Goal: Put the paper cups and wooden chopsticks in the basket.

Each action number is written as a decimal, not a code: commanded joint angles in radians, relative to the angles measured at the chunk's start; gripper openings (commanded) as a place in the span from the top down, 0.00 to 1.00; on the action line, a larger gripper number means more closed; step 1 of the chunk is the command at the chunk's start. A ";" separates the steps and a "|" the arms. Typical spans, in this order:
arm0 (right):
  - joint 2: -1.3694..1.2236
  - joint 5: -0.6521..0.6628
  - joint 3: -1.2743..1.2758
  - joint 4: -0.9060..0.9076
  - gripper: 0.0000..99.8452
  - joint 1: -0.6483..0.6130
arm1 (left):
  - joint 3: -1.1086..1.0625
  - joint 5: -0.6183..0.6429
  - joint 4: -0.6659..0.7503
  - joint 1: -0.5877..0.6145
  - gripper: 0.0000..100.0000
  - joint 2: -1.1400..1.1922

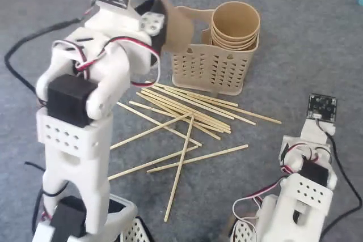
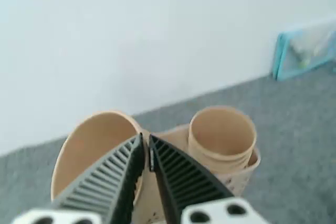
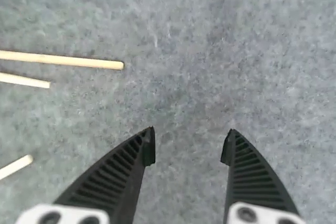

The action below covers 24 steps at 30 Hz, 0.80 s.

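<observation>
A tan perforated basket stands on the grey carpet with a stack of paper cups in its right end. My left gripper is shut on the rim of another paper cup, held tilted over the basket's left end. In the left wrist view the stacked cups sit just beyond it. Several wooden chopsticks lie scattered on the carpet in front of the basket. My right gripper hangs open above bare carpet, near some chopstick ends.
The left arm's white body rises over the left side of the carpet, with black cables trailing behind it. The right arm is folded low at the front right. A pale wall runs behind the basket.
</observation>
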<state>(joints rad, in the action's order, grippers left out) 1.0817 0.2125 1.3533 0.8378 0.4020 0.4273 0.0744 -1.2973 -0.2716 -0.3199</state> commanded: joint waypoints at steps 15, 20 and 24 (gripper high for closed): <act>0.027 -0.005 0.015 -0.042 0.78 -0.015 | 0.231 -0.069 0.336 -0.199 0.99 0.358; 0.027 0.023 0.015 -0.042 0.78 -0.016 | 0.455 -0.140 0.233 -0.199 0.99 0.546; 0.027 0.026 0.015 -0.042 0.78 -0.016 | 0.627 -0.170 0.153 -0.190 0.99 0.677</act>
<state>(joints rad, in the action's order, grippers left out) 1.0817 0.2110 1.3779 0.8163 0.3928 0.9091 -0.0729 -1.0994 -0.4649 0.3122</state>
